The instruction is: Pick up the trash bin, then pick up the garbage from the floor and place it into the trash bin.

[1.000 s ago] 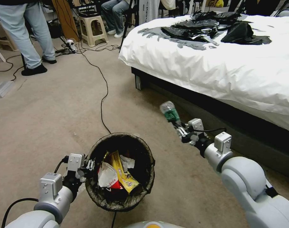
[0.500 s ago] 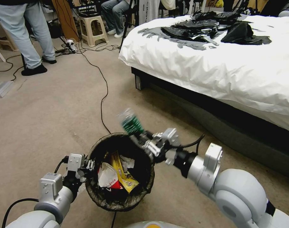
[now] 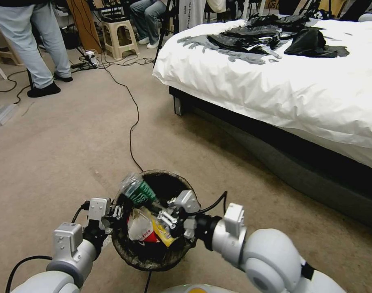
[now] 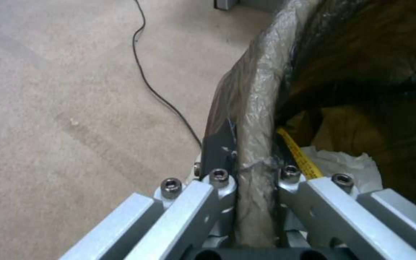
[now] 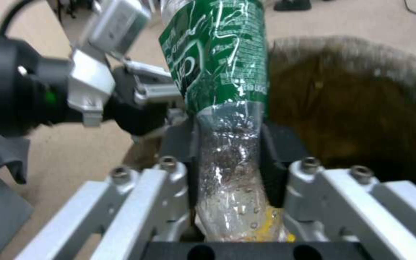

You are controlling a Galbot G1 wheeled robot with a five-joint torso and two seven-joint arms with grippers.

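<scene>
Beige carpet floor (image 3: 63,138) crossed by a black cable (image 3: 130,122), a white bed (image 3: 283,85) at right. Left gripper (image 3: 117,212) clamps the trash bin (image 3: 153,260) rim; right gripper (image 3: 163,217), jaws squeezing a crushed bottle (image 3: 139,192) (green label), has swung from beside the bed to over the bin.

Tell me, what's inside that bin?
In the bin: a red-and-white carton, a yellow wrapper, and white tissue. The right gripper and its green-labelled bottle cover the rest.

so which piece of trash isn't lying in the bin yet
The green-labelled bottle: it is clamped in the right gripper over the bin; the carton and yellow wrapper lie inside.
</scene>
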